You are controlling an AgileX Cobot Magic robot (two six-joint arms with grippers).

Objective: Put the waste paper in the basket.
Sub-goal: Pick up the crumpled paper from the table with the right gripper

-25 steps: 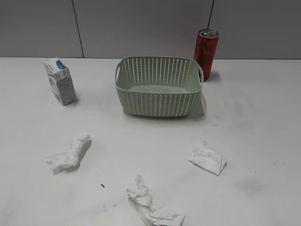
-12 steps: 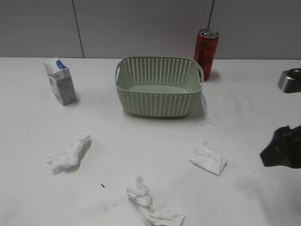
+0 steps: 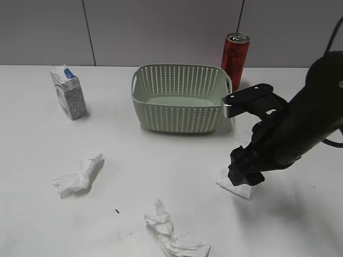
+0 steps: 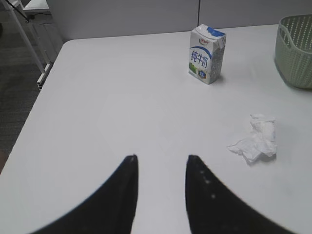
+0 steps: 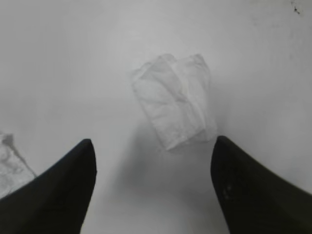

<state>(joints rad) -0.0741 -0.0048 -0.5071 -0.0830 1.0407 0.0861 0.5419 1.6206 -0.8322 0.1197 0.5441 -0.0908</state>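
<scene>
The waste paper [image 3: 238,190], a small flattish white tissue wad, lies on the white table to the front right of the pale green slotted basket [image 3: 182,115]. My right gripper [image 3: 245,172] hangs directly over it and hides part of it in the exterior view. In the right wrist view the gripper [image 5: 153,140] is open and empty. The wad [image 5: 175,100] lies just ahead of the wide-spread fingers, untouched. My left gripper [image 4: 162,157] is open and empty over bare table at the left. It is out of the exterior view. The basket's edge [image 4: 295,53] shows far right.
An elongated lumpy white wad [image 3: 79,174] lies front left and also shows in the left wrist view [image 4: 257,139]. A long twisted paper strip [image 3: 174,235] lies at the front. A milk carton [image 3: 68,92] stands back left, and a red can [image 3: 235,53] stands behind the basket.
My right arm has come in from the right edge and moved left to hang over the waste paper. The papers, basket, carton and can have not moved.
</scene>
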